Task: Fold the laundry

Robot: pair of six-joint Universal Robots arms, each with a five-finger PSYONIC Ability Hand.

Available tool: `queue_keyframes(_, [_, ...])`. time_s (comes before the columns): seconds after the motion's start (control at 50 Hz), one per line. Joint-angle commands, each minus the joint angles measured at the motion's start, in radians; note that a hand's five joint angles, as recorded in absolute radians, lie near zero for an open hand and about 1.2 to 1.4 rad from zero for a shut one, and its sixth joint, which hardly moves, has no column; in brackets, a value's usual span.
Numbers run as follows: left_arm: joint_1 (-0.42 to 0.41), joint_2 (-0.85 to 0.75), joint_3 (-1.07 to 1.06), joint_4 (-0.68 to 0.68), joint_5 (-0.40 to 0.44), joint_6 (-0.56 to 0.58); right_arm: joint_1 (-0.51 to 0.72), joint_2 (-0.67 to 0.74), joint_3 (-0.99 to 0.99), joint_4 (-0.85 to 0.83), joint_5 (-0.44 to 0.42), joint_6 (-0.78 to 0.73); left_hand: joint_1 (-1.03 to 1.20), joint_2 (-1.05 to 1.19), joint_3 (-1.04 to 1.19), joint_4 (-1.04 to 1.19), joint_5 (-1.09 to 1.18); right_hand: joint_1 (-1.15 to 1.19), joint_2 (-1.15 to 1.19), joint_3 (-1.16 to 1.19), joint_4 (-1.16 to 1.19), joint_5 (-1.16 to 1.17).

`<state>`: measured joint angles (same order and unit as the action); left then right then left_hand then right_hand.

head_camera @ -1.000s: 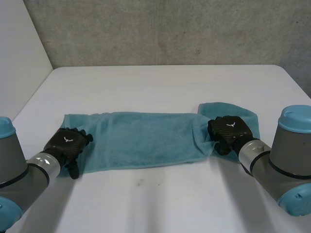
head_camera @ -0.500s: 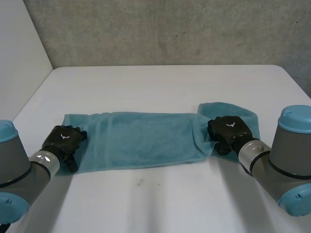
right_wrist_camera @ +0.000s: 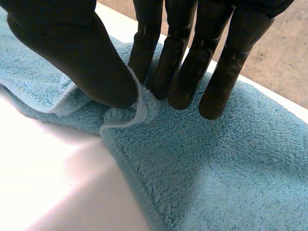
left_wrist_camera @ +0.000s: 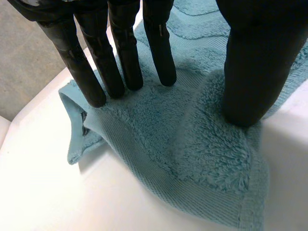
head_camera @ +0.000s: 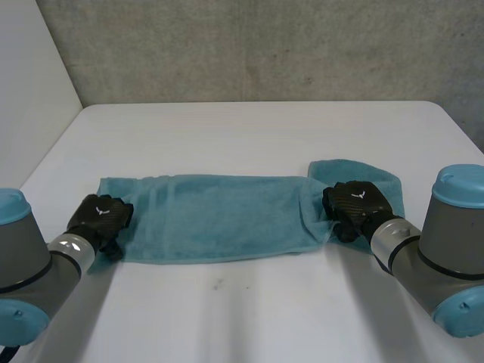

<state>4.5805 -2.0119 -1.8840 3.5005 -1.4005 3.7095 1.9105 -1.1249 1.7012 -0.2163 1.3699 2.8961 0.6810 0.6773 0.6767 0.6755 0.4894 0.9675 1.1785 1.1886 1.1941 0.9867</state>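
Towel-fold set-up, head + wrist views. Teal terry-cloth towel (head_camera: 219,215) lies as a long strip running 9-to-3 o'clock across the middle of the white worktop (head_camera: 249,136).

L hand (head_camera: 100,215) sits on the near corner at the strip's 9 o'clock end. Its fingers (left_wrist_camera: 122,57) are straight and its thumb (left_wrist_camera: 250,72) stands apart from them; both press the pile flat, nothing pinched.

R hand (head_camera: 355,203) is at the 3 o'clock end, thumb (right_wrist_camera: 91,62) and fingers (right_wrist_camera: 187,72) closed on a raised ridge of towel edge. A loose flap (head_camera: 355,170) lies beyond it, toward 1 o'clock.

Risks (judged):
- L hand has no grip, so a lift would leave its corner behind & skew the fold.
- R pinch takes only a thin ridge, so it may slip or catch one layer.
- Flap could drag in crooked.

Vs. 1.0 s ago: L hand has drawn back toward 8 o'clock, its fingers reaching less far over the towel. R hand & towel outline approx. unchanged.
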Motion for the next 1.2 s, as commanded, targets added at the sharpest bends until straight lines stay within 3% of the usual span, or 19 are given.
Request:
queue_keyframes(0.02, [0.000, -0.005, -0.003, -0.002, 0.003, 0.001, 0.001, 0.001, 0.000, 0.000, 0.000, -0.001, 0.257, 0.261, 0.262, 0.263, 0.274, 0.429, 0.218, 0.208, 0.202, 0.235])
queue_keyframes(0.08, [0.000, 0.001, -0.004, 0.000, 0.002, 0.001, -0.001, -0.001, 0.000, 0.000, 0.003, -0.001, 0.445, 0.448, 0.449, 0.450, 0.462, 0.429, 0.218, 0.208, 0.202, 0.235])
queue_keyframes(0.12, [-0.002, 0.012, -0.007, 0.000, 0.000, 0.000, -0.001, -0.001, -0.002, 0.000, 0.008, -0.001, 0.714, 0.718, 0.719, 0.720, 0.731, 0.429, 0.218, 0.208, 0.202, 0.235])
queue_keyframes(0.24, [-0.008, 0.059, -0.009, 0.000, -0.003, 0.000, -0.004, -0.007, -0.008, 0.003, 0.011, 0.000, 0.715, 0.719, 0.720, 0.721, 0.732, 0.429, 0.218, 0.208, 0.202, 0.235])
queue_keyframes(0.36, [-0.003, 0.252, -0.041, 0.002, -0.003, -0.014, -0.005, -0.026, -0.012, 0.011, 0.014, -0.003, 0.715, 0.719, 0.720, 0.721, 0.732, 0.429, 0.218, 0.208, 0.202, 0.235])
queue_keyframes(0.52, [-0.002, 0.291, -0.095, 0.000, 0.000, -0.054, -0.027, -0.079, -0.035, 0.086, 0.006, -0.005, 0.715, 0.719, 0.720, 0.721, 0.732, 0.429, 0.218, 0.208, 0.202, 0.235])
queue_keyframes(0.6, [0.011, 0.289, -0.095, 0.000, -0.002, -0.056, -0.073, -0.078, -0.045, 0.153, 0.011, -0.003, 0.715, 0.719, 0.720, 0.721, 0.732, 0.108, -0.103, -0.113, -0.118, -0.085])
queue_keyframes(0.66, [0.035, 0.289, -0.095, 0.000, 0.000, -0.056, -0.084, -0.078, -0.041, 0.167, 0.012, 0.000, 0.715, 0.719, 0.720, 0.721, 0.732, 0.028, -0.183, -0.193, -0.199, -0.166])
queue_keyframes(0.68, [0.035, 0.289, -0.095, 0.000, 0.000, -0.056, -0.125, -0.078, -0.023, 0.190, 0.002, 0.012, 0.715, 0.719, 0.720, 0.721, 0.732, -0.138, -0.349, -0.359, -0.365, -0.332])
queue_keyframes(0.72, [0.046, 0.292, -0.093, 0.000, 0.002, -0.056, -0.137, -0.078, -0.015, 0.190, 0.000, 0.015, 0.715, 0.719, 0.720, 0.721, 0.732, -0.201, -0.412, -0.422, -0.428, -0.395])
queue_keyframes(0.78, [0.051, 0.292, -0.093, 0.000, 0.003, -0.057, -0.195, -0.093, 0.026, 0.190, -0.002, 0.032, 0.715, 0.719, 0.720, 0.721, 0.732, -0.535, -0.746, -0.756, -0.762, -0.729])
queue_keyframes(0.84, [0.054, 0.292, -0.090, 0.002, 0.002, -0.056, -0.267, -0.136, 0.054, 0.192, -0.037, 0.069, 0.715, 0.719, 0.720, 0.721, 0.732, -0.612, -0.823, -0.833, -0.839, -0.806])
queue_keyframes(0.98, [0.104, 0.292, -0.072, 0.005, -0.003, -0.057, -0.378, -0.182, 0.084, 0.224, -0.214, 0.037, 0.715, 0.719, 0.720, 0.721, 0.732, -0.534, -0.745, -0.755, -0.760, -0.727])
queue_keyframes(1.2, [0.115, 0.283, -0.072, 0.006, 0.005, -0.057, -0.439, -0.185, 0.181, 0.241, -0.236, -0.189, 0.715, 0.719, 0.720, 0.721, 0.732, -0.483, -0.694, -0.704, -0.710, -0.677])
